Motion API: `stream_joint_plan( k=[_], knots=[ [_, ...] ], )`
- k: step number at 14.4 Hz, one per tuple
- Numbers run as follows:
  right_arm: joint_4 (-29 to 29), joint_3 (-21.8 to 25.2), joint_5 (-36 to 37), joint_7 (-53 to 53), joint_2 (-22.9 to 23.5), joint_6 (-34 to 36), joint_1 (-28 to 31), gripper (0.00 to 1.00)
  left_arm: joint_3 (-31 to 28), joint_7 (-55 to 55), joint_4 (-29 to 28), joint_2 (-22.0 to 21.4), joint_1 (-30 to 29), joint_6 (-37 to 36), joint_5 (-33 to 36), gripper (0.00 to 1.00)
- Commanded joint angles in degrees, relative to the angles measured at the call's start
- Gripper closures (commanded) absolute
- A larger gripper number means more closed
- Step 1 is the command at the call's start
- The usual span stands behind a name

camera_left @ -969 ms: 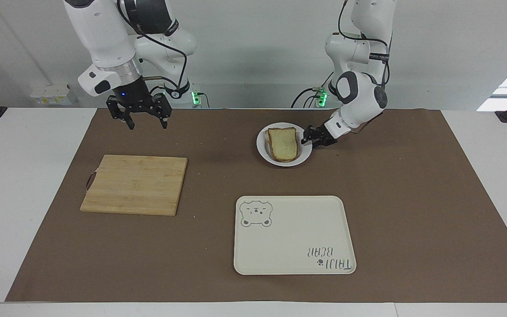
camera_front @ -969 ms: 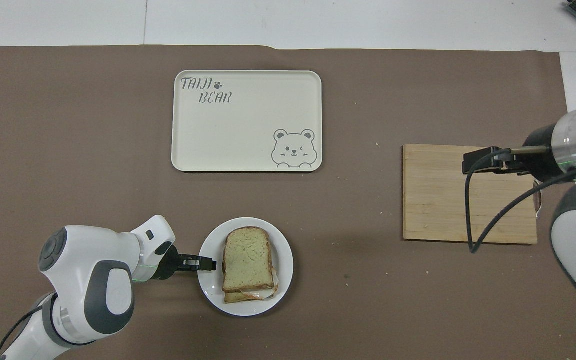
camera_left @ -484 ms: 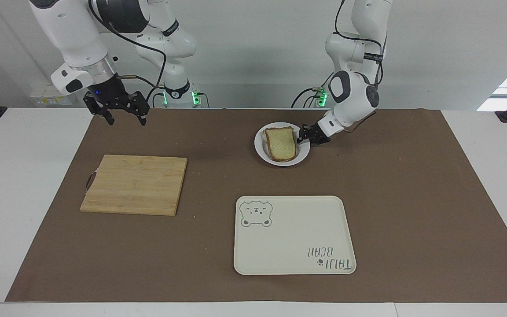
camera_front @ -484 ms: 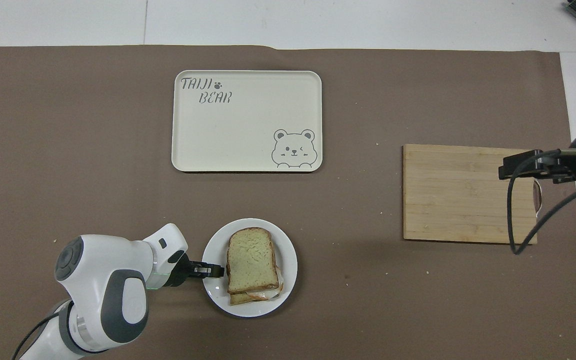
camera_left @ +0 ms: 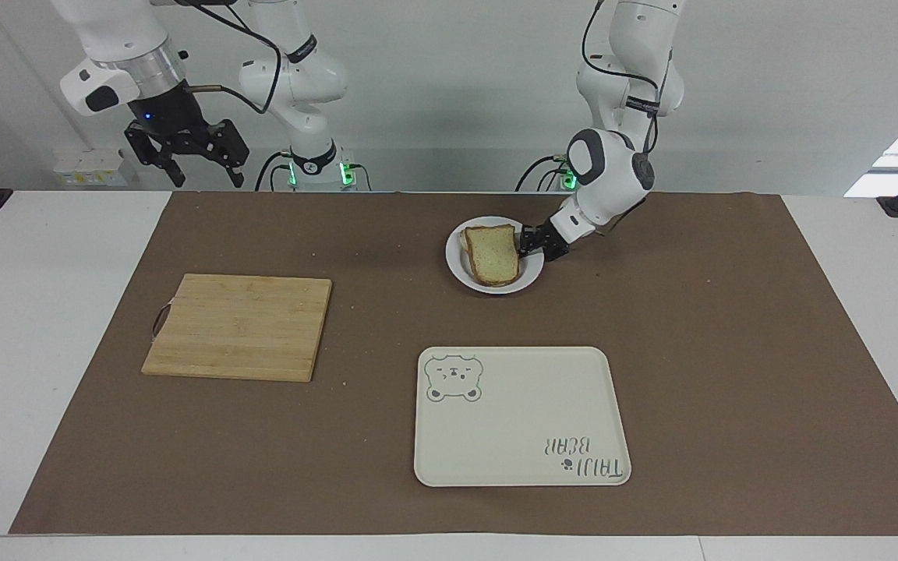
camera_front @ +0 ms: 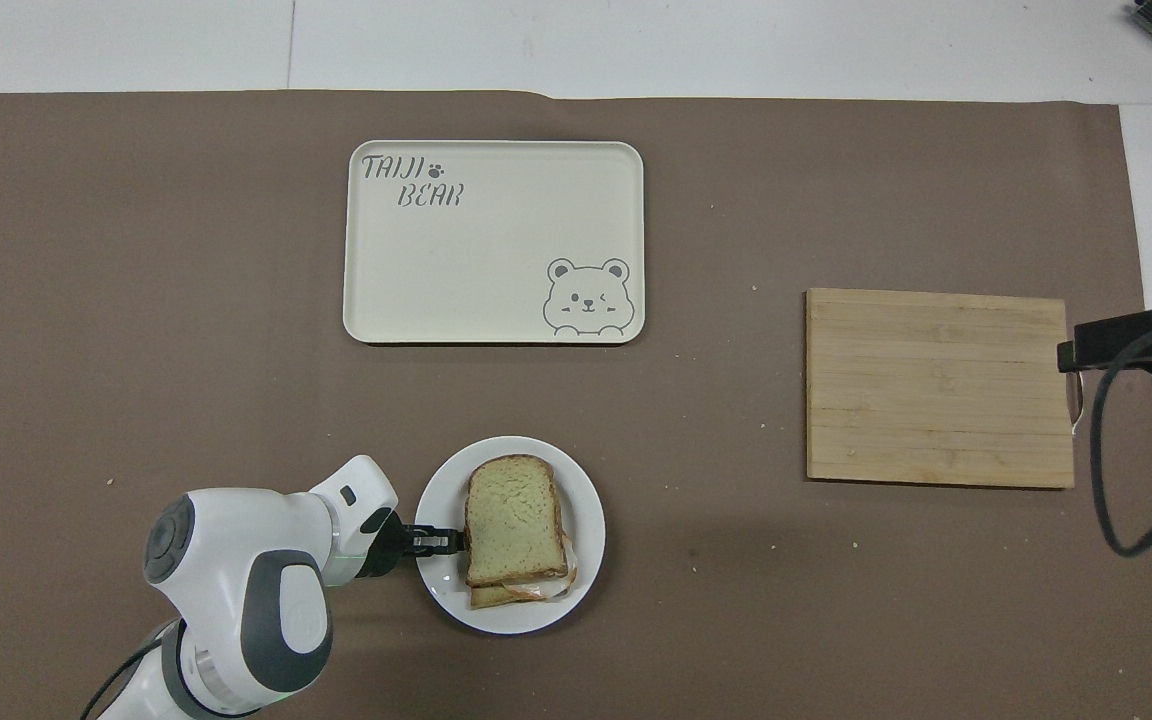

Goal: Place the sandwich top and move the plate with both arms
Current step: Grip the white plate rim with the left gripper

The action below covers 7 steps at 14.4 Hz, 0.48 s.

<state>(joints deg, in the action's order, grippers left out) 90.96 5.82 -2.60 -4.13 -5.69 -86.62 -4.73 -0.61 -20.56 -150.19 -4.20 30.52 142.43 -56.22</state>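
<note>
The sandwich top (camera_left: 493, 253) (camera_front: 511, 518) lies on a lower slice, with some filling showing at the edge nearer the robots. The stack sits on the white plate (camera_left: 457, 271) (camera_front: 588, 520). My left gripper (camera_left: 528, 245) (camera_front: 446, 540) is low at the plate's rim on the side toward the left arm's base. It is shut on that rim, its tips almost at the bread's crust. My right gripper (camera_left: 210, 175) hangs open and empty, high over the cutting board's side of the mat.
A wooden cutting board (camera_left: 238, 326) (camera_front: 939, 386) lies toward the right arm's end. A cream bear-print tray (camera_left: 521, 415) (camera_front: 494, 242) lies farther from the robots than the plate. The brown mat (camera_left: 730, 351) covers most of the table.
My left gripper moved onto the plate's rim and closed on it, and the plate slid slightly toward the right arm's end. The right arm rose and drew away from the cutting board.
</note>
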Motion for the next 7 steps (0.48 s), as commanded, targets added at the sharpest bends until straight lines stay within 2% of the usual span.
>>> stream_joint_plan(
  k=[1, 4, 5, 7],
  knots=[
    [1.0, -0.6, 1.1, 0.8, -1.6, 0.4, 0.7, 0.0, -0.9, -1.9, 1.1, 1.4, -0.9, 0.7, -1.3, 1.0],
    [1.2, -0.5, 1.7, 1.1, -1.8, 0.9, 0.6, 0.0, -1.0, -1.9, 2.0, 1.2, -4.1, -2.3, -1.3, 1.0],
    [1.2, -0.6, 4.0, 1.1, -1.7, 0.8, 0.1, 0.0, -1.1, -1.9, 3.0, 1.1, -5.1, -3.9, -1.3, 1.0],
    [1.2, -1.2, 5.9, 1.1, -1.8, 0.7, -0.1, 0.0, -1.1, -1.8, 6.0, 0.9, -9.0, -9.7, -1.3, 1.0]
  ],
)
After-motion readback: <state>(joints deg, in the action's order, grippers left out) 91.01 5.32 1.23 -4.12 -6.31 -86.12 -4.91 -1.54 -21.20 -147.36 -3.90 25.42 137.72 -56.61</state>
